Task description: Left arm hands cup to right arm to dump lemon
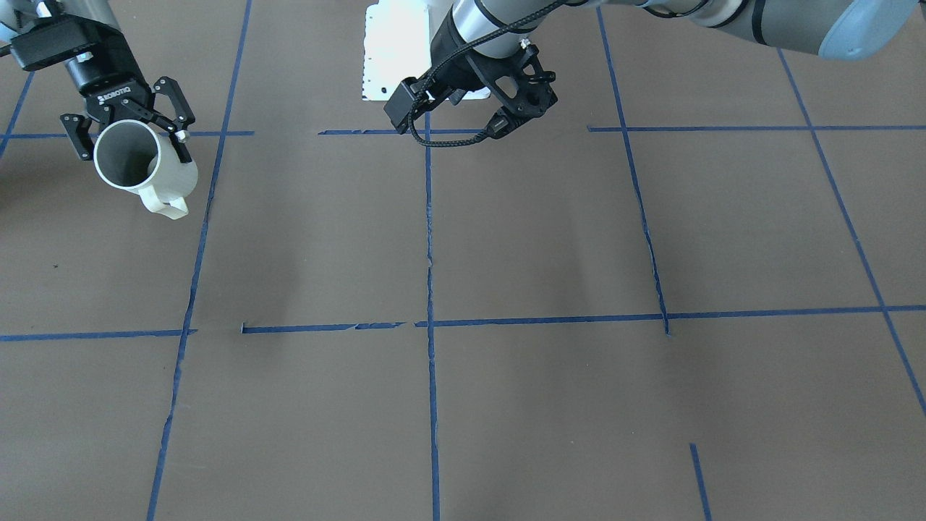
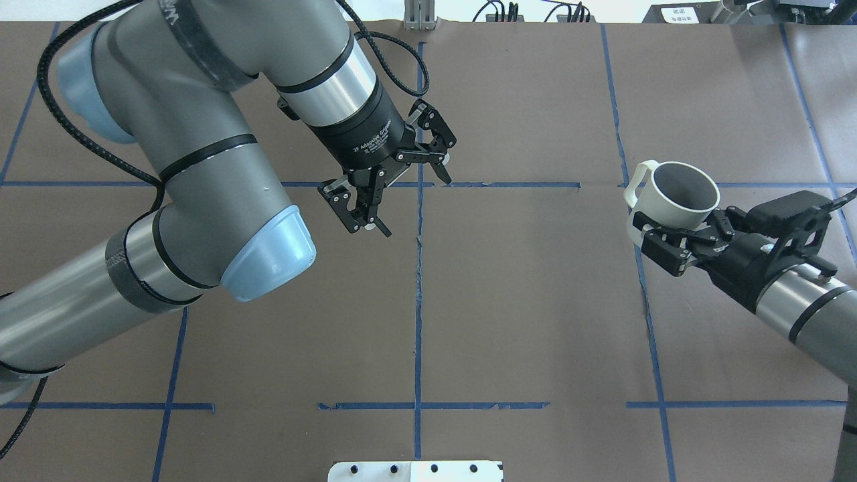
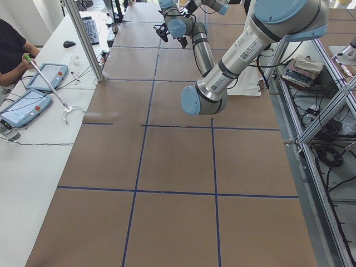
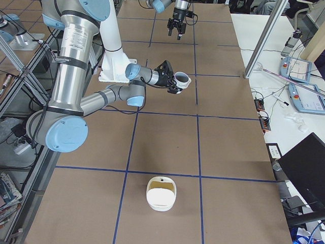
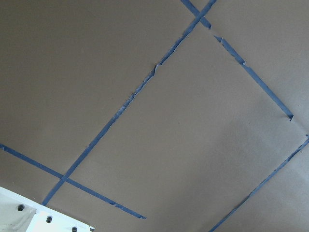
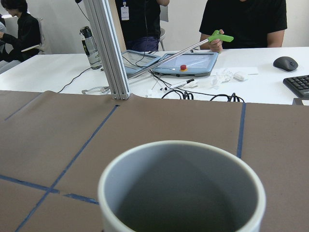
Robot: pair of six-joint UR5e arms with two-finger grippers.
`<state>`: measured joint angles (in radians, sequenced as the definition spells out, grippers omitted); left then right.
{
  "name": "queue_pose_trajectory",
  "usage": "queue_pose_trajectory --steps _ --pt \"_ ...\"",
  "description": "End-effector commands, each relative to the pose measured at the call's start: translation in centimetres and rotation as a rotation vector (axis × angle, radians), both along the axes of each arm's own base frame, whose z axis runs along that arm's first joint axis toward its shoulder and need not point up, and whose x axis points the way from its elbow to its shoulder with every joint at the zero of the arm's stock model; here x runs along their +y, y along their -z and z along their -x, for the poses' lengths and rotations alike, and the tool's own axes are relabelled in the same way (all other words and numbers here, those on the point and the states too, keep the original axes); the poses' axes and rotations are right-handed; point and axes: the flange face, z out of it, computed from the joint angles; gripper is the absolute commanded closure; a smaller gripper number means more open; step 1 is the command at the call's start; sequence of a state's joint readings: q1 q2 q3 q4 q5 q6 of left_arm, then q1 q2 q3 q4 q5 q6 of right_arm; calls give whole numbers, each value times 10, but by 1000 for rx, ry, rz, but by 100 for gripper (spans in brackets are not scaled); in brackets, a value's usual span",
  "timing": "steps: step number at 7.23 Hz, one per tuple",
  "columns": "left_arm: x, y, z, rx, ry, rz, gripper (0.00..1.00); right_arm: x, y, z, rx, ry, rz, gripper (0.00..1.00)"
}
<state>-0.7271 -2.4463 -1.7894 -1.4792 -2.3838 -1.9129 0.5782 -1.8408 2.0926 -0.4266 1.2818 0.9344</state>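
My right gripper (image 2: 676, 227) is shut on the white cup (image 2: 676, 194) and holds it above the table at the right, mouth tilted up and handle pointing away. It shows at the left of the front view, gripper (image 1: 132, 150) around the cup (image 1: 170, 177). The cup's grey inside (image 6: 181, 203) looks empty where it shows. No lemon is in view. My left gripper (image 2: 417, 207) is open and empty above the table's middle, well apart from the cup.
A white base plate (image 1: 394, 51) sits at the robot's side of the table. A white container (image 4: 161, 193) stands on the table near its right end. Operators, tablets and an aluminium post (image 6: 108, 48) are beyond the far edge.
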Motion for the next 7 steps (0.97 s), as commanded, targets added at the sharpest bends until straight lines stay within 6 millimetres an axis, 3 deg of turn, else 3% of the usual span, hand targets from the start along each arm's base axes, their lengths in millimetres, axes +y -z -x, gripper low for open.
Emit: queue_pose_trajectory --steps 1,3,5,7 --pt "0 -4 0 -4 0 4 0 2 -45 -47 -41 36 3 62" --pt "-2 -7 0 -10 7 4 0 -1 -74 -89 -90 45 85 62" --pt "-3 -8 -1 -16 17 -2 0 -13 -112 -149 -149 31 224 61" --pt "-5 -8 2 -17 25 -2 0 1 -182 -202 -334 -1 344 60"
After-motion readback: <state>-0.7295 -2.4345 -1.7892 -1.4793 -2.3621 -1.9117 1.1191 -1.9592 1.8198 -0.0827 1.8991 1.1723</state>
